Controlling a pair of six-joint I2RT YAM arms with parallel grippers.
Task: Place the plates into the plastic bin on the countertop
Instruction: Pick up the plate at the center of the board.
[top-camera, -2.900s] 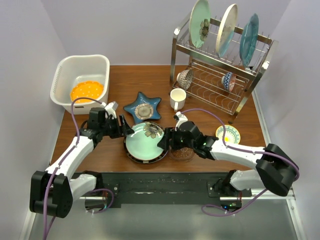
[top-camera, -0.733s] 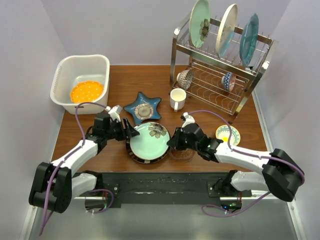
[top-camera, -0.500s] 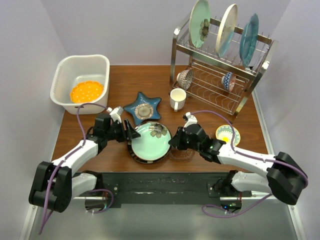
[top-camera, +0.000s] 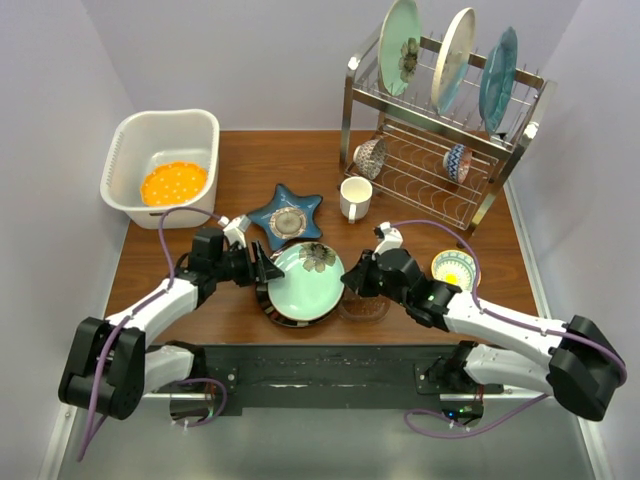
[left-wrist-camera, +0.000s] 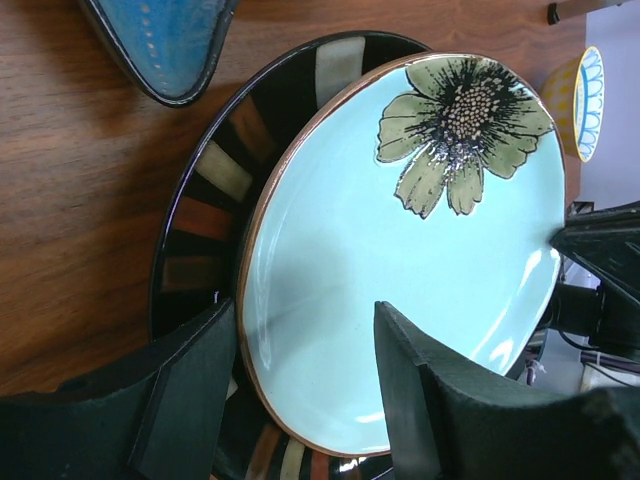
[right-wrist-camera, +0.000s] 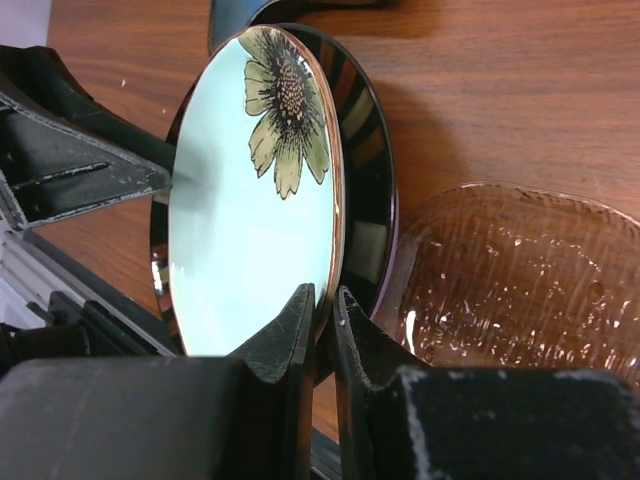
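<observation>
A pale green plate with a flower (top-camera: 305, 283) (left-wrist-camera: 400, 250) (right-wrist-camera: 250, 230) stands tilted on a black-rimmed plate (top-camera: 290, 320) (left-wrist-camera: 215, 190) (right-wrist-camera: 365, 180) on the countertop (top-camera: 270, 160). My right gripper (top-camera: 348, 285) (right-wrist-camera: 322, 295) is shut on the green plate's right rim. My left gripper (top-camera: 262, 272) (left-wrist-camera: 305, 310) is open, one finger on each side of the left rim. The white plastic bin (top-camera: 120, 150) at the back left holds an orange plate (top-camera: 173, 183). A blue star dish (top-camera: 285, 215) (left-wrist-camera: 165, 40) lies behind the stack.
A steel dish rack (top-camera: 440, 150) at the back right holds three upright plates and two small bowls. A white mug (top-camera: 355, 197) stands in front of the rack. A brown glass bowl (top-camera: 362, 305) (right-wrist-camera: 510, 280) touches the stack's right side. A small yellow bowl (top-camera: 455, 268) sits further right.
My right gripper has closed tighter on the green plate's rim and tipped the plate up, shifting it right. My left gripper has followed to the right, still open.
</observation>
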